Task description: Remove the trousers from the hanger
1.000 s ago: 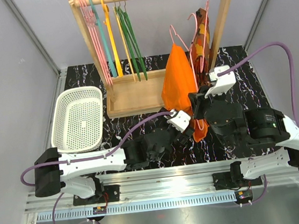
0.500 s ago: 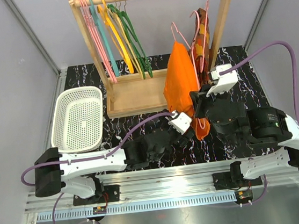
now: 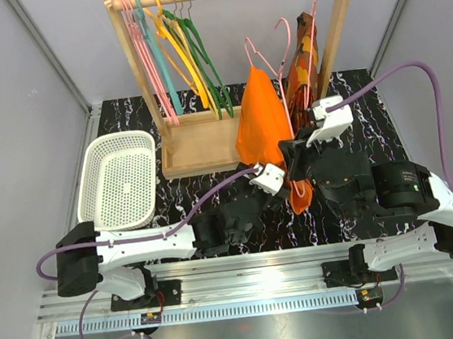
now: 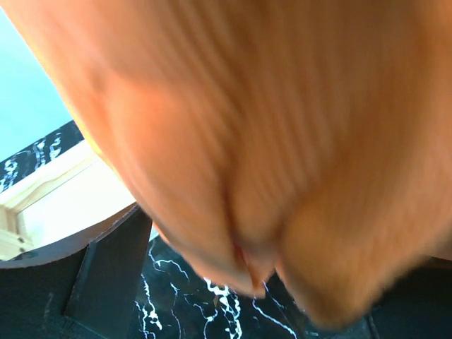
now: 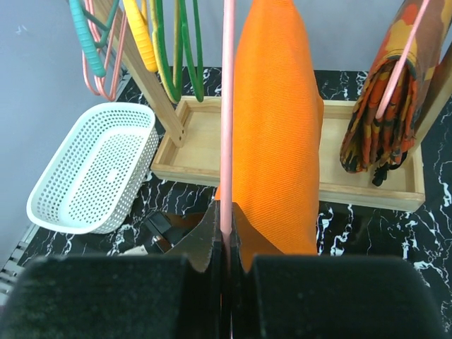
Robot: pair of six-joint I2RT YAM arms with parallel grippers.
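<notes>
The bright orange trousers (image 3: pixel 261 125) hang draped on the thin pink hanger (image 3: pixel 266 50), which is held above the table in front of the wooden rack. My right gripper (image 5: pixel 226 215) is shut on the hanger's pink wire (image 5: pixel 227 106), with the trousers (image 5: pixel 275 127) just to the left of it. My left gripper (image 3: pixel 283 197) sits at the trousers' lower end. In the left wrist view, blurred orange cloth (image 4: pixel 282 127) fills the frame between its wide-open fingers (image 4: pixel 106 275). I cannot see that the pads press it.
A wooden rack (image 3: pixel 199 140) stands at the back with several pink, teal, yellow and green hangers (image 3: pixel 172 53) on its rail. A camouflage garment (image 3: pixel 303 54) hangs at its right end. A white perforated basket (image 3: pixel 117 182) lies on the left of the black marbled table.
The hanger with the trousers has shifted left and its hook now tilts further left. The hangers on the rail have swung. My left gripper moved slightly left under the cloth.
</notes>
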